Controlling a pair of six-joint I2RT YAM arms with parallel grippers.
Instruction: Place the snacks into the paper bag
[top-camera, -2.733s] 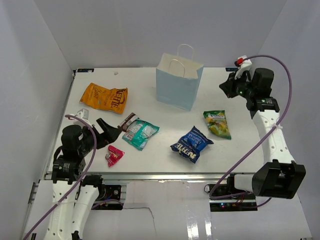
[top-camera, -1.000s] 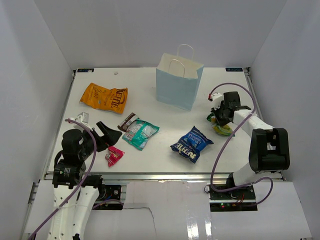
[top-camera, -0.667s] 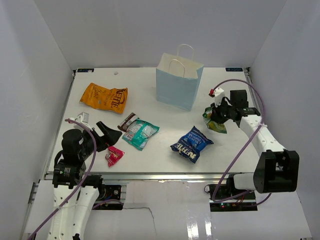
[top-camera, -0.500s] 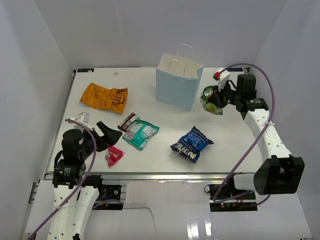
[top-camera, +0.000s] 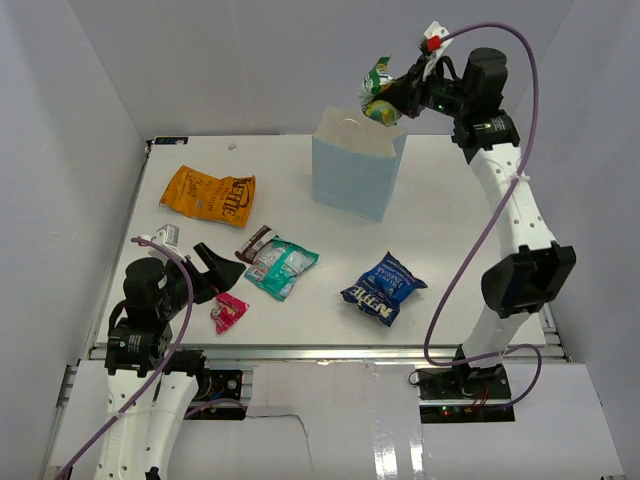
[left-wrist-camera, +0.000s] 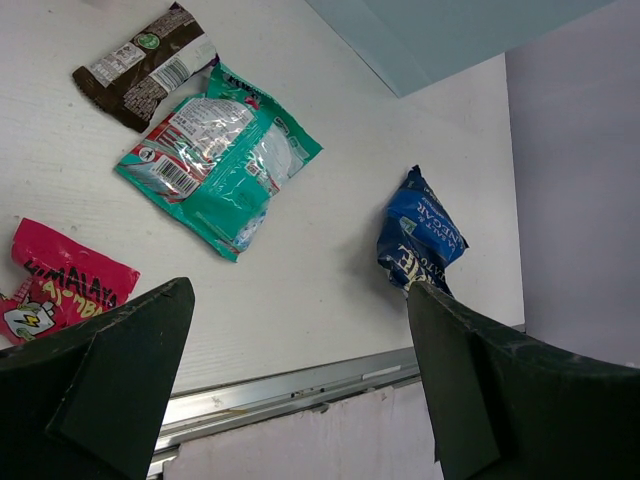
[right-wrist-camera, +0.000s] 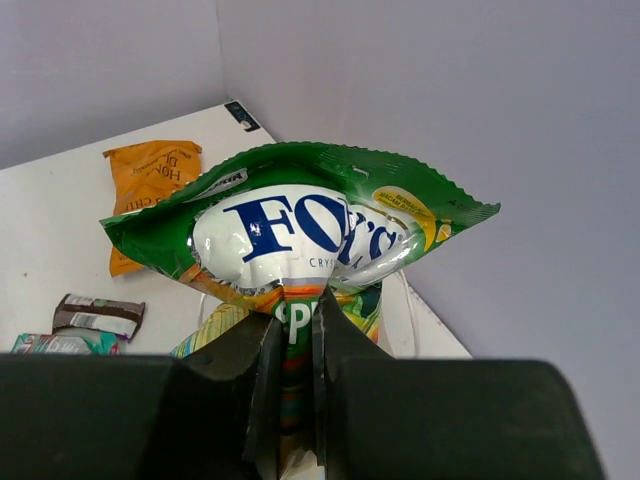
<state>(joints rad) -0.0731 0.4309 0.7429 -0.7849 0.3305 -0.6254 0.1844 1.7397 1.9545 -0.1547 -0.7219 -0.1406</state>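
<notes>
While the right gripper (top-camera: 392, 98) pinches the yellow-green pouch (right-wrist-camera: 300, 235) by its middle, jaws almost closed on the foil, that item hangs high over the far table, near the paper bag (top-camera: 355, 178).

Left gripper (top-camera: 215, 262): jaws wide, empty, well apart from the bag.

On the table: orange chip bag (top-camera: 210, 196), brown bar (top-camera: 255, 241), teal-white pouch (top-camera: 282, 267), pink wrapper (top-camera: 229, 311), blue chip bag (top-camera: 384, 288).

Risk: release off-centre, and the pouch could catch the rim or a string handle, drop outside, or tip the unsupported bag.

Obscured: the pouch fills the right wrist view, hiding the bag's mouth; alignment and bag contents cannot be told.
</notes>
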